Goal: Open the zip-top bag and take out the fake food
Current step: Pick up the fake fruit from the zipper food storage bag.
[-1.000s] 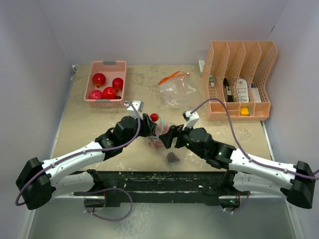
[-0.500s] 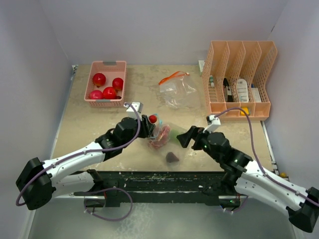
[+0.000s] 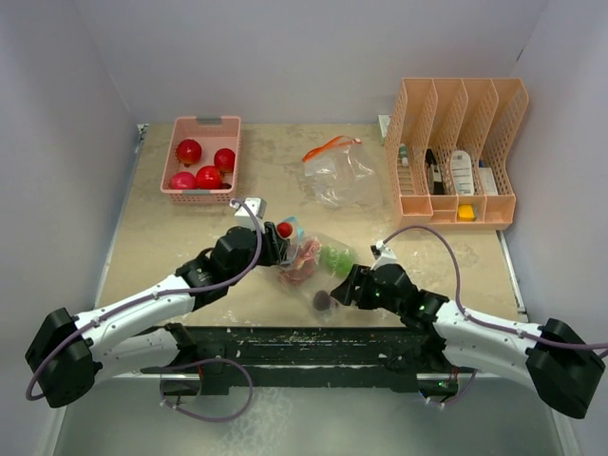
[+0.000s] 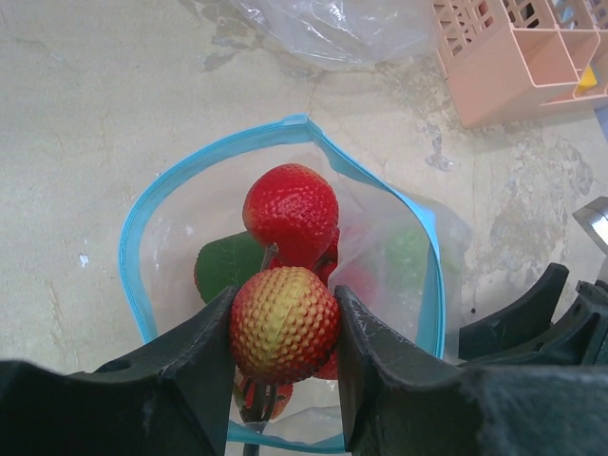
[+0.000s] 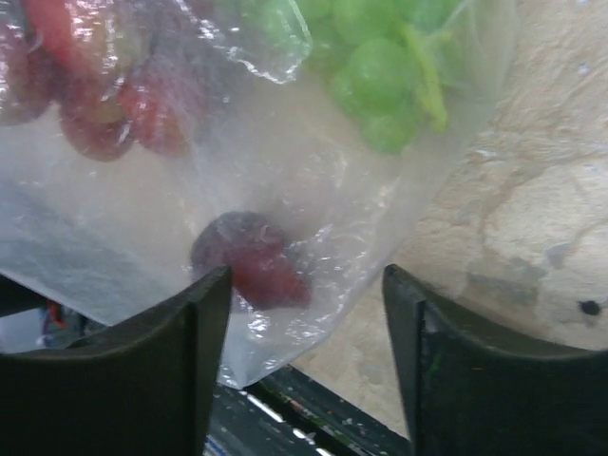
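Zip-top bag, blue-rimmed mouth open, lies at the near middle of the worktop, with a strawberry, green grapes and a dark piece showing through the plastic. The left gripper pinches a bumpy red-yellow fruit just over the mouth. The right gripper, above the bag a second ago, has dropped to the bag's near end, jaws spread around the dark piece, probably to steady the bag.
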Tool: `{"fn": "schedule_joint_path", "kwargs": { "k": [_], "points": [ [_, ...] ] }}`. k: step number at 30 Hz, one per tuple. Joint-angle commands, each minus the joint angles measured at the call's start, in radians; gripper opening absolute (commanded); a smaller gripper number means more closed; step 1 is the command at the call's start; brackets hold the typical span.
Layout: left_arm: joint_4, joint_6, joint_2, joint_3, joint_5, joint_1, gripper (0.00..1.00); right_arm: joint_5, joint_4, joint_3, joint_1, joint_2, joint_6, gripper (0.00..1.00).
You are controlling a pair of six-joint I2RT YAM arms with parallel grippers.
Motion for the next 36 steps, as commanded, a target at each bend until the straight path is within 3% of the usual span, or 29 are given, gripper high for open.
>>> {"fn": "schedule_joint_path", "kwargs": {
  "k": [1, 8, 16, 21, 36],
  "points": [
    [0.039, -0.003, -0.017, -0.003, -0.012, 0.009, 0.34, -0.031, 0.18, -0.004, -0.005, -0.026, 0.033, 0.56],
    [0.031, -0.008, -0.042, -0.017, -0.021, 0.012, 0.34, 0.065, 0.082, 0.044, -0.006, -0.085, -0.02, 0.0],
    [-0.029, 0.008, -0.093, -0.013, -0.056, 0.034, 0.34, 0.187, -0.098, 0.073, -0.019, -0.172, -0.089, 0.0],
    [-0.064, 0.022, -0.122, -0.015, -0.072, 0.06, 0.34, 0.185, -0.215, 0.103, -0.098, -0.212, -0.153, 0.0],
    [-0.192, 0.062, -0.236, -0.011, -0.15, 0.108, 0.34, 0.091, -0.235, 0.184, -0.313, -0.136, -0.278, 0.0]
  ]
}}
